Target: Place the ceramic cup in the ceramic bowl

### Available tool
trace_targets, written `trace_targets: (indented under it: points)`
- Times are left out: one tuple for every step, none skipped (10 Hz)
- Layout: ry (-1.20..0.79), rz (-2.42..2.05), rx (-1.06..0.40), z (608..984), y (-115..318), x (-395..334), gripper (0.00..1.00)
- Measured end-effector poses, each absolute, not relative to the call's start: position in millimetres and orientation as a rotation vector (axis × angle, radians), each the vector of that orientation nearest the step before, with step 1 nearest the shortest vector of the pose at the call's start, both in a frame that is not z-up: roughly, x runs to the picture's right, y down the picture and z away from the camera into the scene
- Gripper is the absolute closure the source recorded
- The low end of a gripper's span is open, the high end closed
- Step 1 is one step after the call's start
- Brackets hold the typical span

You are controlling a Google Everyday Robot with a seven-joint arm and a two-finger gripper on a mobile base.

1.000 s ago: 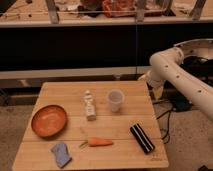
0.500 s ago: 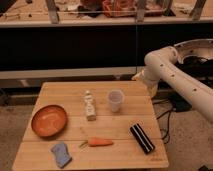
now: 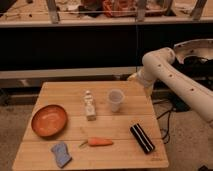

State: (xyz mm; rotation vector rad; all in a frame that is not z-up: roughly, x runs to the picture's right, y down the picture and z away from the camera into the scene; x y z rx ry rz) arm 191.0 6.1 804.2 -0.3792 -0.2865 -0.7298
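The ceramic cup (image 3: 116,100), small, white and handleless, stands upright at the middle right of the wooden table (image 3: 65,92). The ceramic bowl (image 3: 49,120), wide, shallow and orange-brown, sits at the table's left side and holds nothing. My white arm (image 3: 170,75) reaches in from the right. My gripper (image 3: 134,78) hangs at its end over the table's far right edge, behind and to the right of the cup and apart from it. It is mostly hidden by the arm.
A small white bottle (image 3: 90,106) stands just left of the cup. An orange carrot (image 3: 98,142) lies near the front middle, a blue sponge (image 3: 61,153) at the front left, a black bar-shaped object (image 3: 142,138) at the front right. Dark shelving stands behind the table.
My arm has swung left, bringing the gripper closer to the table's far right edge and the cup. The things on the table have not moved.
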Motion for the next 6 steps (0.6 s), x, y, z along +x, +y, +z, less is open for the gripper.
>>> trace_targets:
  points:
    - [-0.302, -0.744, -0.379, 807, 9, 185, 0.2]
    - [-0.316, -0.757, -0.38, 811, 11, 179, 0.2]
    - [-0.333, -0.79, -0.379, 813, 14, 170, 0.2]
    - [-0.341, -0.805, -0.382, 815, 17, 168, 0.2]
    - [-0.345, -0.81, -0.385, 817, 20, 167, 0.2]
    - [-0.355, -0.824, -0.388, 819, 25, 164, 0.2]
